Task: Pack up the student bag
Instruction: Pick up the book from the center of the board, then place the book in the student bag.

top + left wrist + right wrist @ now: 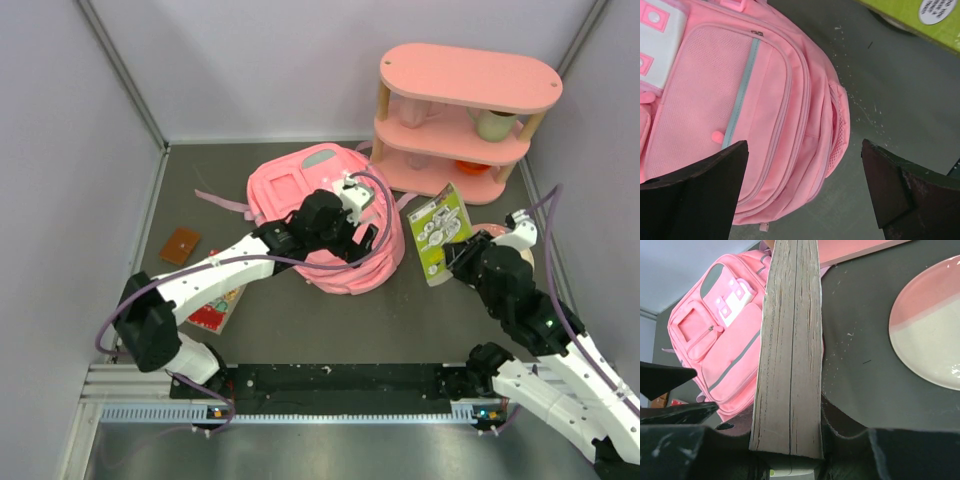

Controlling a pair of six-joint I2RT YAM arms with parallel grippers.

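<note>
The student bag (290, 195) lies flat, pockets up, in the middle of the worktop, a little toward the back edge. Your left gripper (803, 150) hangs over its near right part with the fingers (700, 195) spread fully and nothing between them, likely so it can catch a zip and make an opening. Near the right edge, beside the plate (935, 325), your right gripper (458, 262) is clamped partway closed on the green book (440, 232), held on edge facing the bag, presumably ready to slide in.
</note>
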